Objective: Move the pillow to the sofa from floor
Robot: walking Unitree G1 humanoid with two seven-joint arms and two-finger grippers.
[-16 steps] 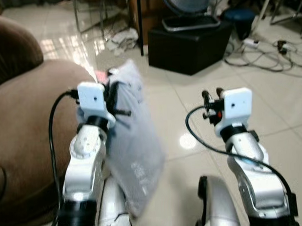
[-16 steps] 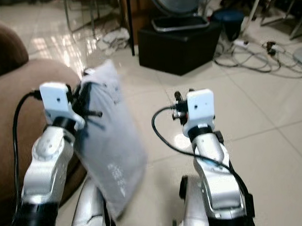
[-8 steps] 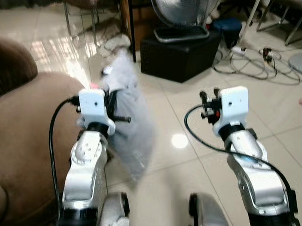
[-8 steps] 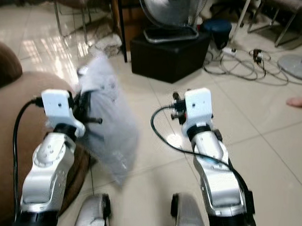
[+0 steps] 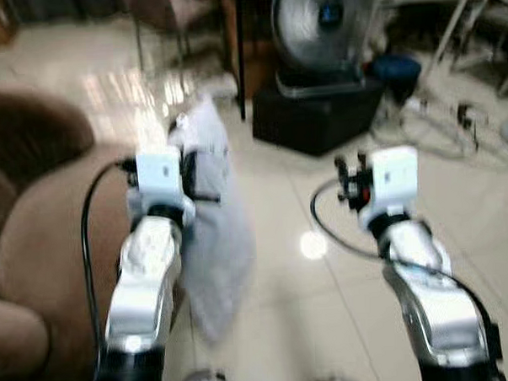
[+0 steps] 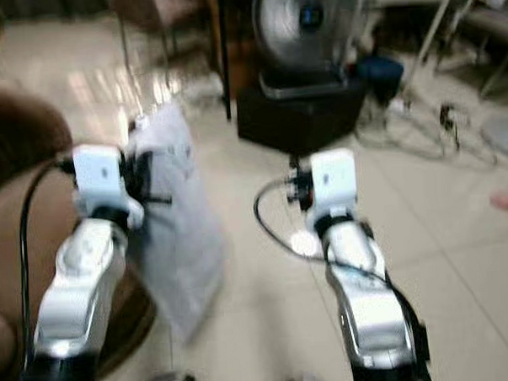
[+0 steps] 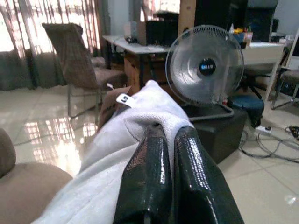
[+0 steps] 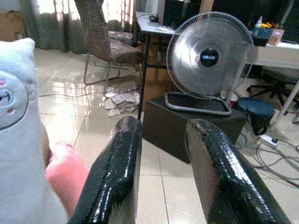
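Observation:
A pale grey pillow (image 5: pixel 215 226) hangs in the air from its top edge, held up by my left gripper (image 5: pixel 194 172), which is shut on it. In the left wrist view the two black fingers (image 7: pixel 161 182) pinch a fold of the pillow (image 7: pixel 117 149) beside its white label. The brown sofa (image 5: pixel 46 250) lies to the left, right beside the hanging pillow. My right gripper (image 5: pixel 349 176) is raised at the same height to the right, open and holding nothing; its fingers (image 8: pixel 126 163) stand apart, with the pillow's edge (image 8: pixel 18 154) at the side of that view.
A black box (image 5: pixel 318 112) with a standing fan (image 5: pixel 327 27) on it is ahead on the tiled floor. Cables (image 5: pixel 453 118) trail to the right, and a blue bin (image 5: pixel 396 66) stands near them. A chair (image 7: pixel 77 60) and a desk (image 7: pixel 140 46) are farther back.
The whole picture has shifted and blurred, so the camera has moved. The pillow hangs more upright and swings closer to the left arm. Both grippers have risen.

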